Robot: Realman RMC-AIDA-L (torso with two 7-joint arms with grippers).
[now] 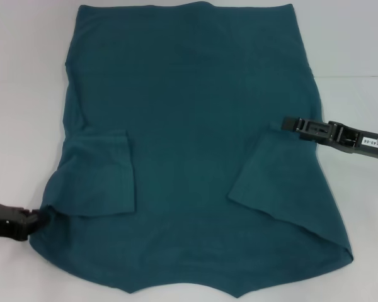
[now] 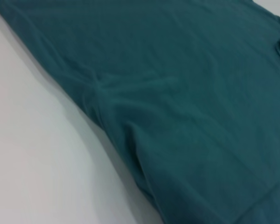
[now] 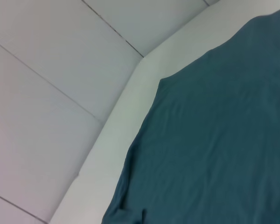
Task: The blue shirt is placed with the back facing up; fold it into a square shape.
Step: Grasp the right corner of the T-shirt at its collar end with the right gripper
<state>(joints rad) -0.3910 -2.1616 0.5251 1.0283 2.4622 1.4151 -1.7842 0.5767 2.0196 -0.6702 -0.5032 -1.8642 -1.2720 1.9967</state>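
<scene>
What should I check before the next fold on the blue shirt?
1. Both sleeves folded in onto the shirt: ok.
2. Left gripper at the near left edge of the cloth: ok; closed on the cloth: ok.
3. Right gripper over the right sleeve fold: ok; jaws: cannot tell.
4. Cloth flat: not ok, wrinkles by the left edge.
5. Shirt fully on the table: ok, the collar end is in view too.

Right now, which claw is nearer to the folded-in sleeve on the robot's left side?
The left claw sits at the shirt's edge, right beside the left sleeve. The right claw is across the shirt, at the other sleeve.
</scene>
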